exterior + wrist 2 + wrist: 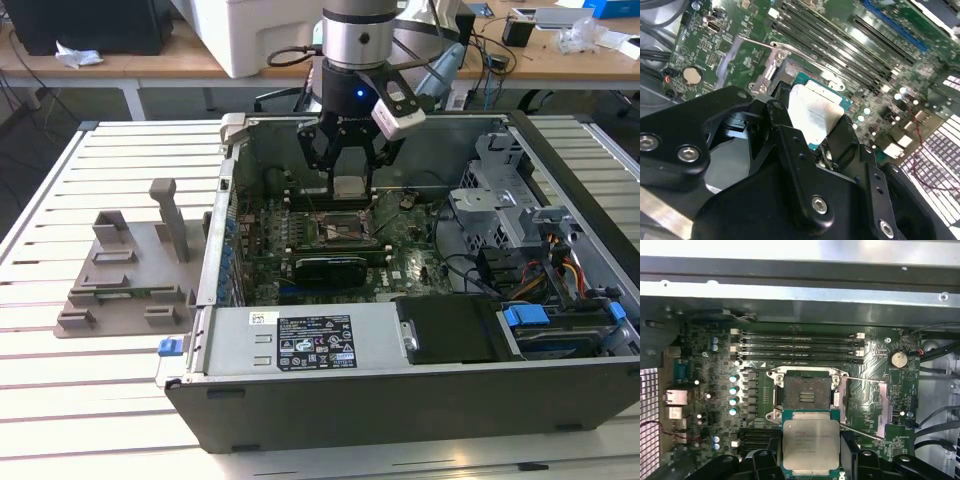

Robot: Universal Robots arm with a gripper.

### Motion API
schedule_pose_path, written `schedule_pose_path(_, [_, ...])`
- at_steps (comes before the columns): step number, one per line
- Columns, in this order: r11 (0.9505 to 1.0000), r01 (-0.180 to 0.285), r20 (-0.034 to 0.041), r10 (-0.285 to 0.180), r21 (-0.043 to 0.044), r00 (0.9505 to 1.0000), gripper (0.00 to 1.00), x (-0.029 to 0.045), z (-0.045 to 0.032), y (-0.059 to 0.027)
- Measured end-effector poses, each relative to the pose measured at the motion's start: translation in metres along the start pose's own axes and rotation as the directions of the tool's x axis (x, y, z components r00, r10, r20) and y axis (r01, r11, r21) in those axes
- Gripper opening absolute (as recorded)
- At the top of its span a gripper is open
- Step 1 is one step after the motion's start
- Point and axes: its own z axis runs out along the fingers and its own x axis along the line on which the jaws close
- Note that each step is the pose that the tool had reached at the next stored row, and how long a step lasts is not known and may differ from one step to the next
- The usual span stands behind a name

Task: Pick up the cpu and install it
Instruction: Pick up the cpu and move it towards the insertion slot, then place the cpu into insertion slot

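above the motherboard (867, 405) of an open computer case (420, 405), the black gripper (349, 190) has its two fingers clamped on opposite edges of the cpu (348, 184). the silvery chip hangs lifted off the board, near the empty, uncovered black socket (807, 392). a grey tray (120, 290) sits on the slatted table (90, 400), at the exterior view's left.

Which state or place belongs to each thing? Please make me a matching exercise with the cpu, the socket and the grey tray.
Things:
1. cpu
2. socket
3. grey tray

States or places:
A. open and empty
B. outside the computer case, at the exterior view's left
C. held in the gripper

Pairs: 1-C; 2-A; 3-B
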Motion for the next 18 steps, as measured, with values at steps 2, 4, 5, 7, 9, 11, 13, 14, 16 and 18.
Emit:
schedule_pose_path(2, [1.0,0.0,0.0001,0.0,0.0003,1.0,0.55,-0.0013,0.0065,0.0004])
schedule_pose_path(4, [1.0,0.0,0.0001,0.0,0.0005,1.0,0.55,-0.0013,0.0133,0.0009])
schedule_pose_path(5, [1.0,0.0,0.0,0.0,0.0005,1.0,0.55,-0.0013,0.0179,0.0013])
schedule_pose_path(7, [1.0,0.0,-0.0001,0.0,0.0008,1.0,0.55,-0.0014,0.0203,0.0014])
schedule_pose_path(9, [1.0,0.0,0.0,0.0,0.0006,1.0,0.55,-0.0014,0.0204,0.0014])
schedule_pose_path(11, [1.0,0.0,0.0,0.0,0.0006,1.0,0.55,-0.0014,0.0205,0.0014])
schedule_pose_path(13, [1.0,0.0,0.0,0.0,0.0005,1.0,0.55,-0.0014,0.0206,0.0014])
schedule_pose_path(14, [1.0,0.0,0.0,0.0,0.0005,1.0,0.55,-0.0014,0.0206,0.0015])
schedule_pose_path(16, [1.0,0.0,0.0,0.0,0.0005,1.0,0.55,-0.0014,0.0207,0.0015])
schedule_pose_path(18, [1.0,0.0,0.0001,0.0,0.0005,1.0,0.55,-0.0014,0.0208,0.0015])
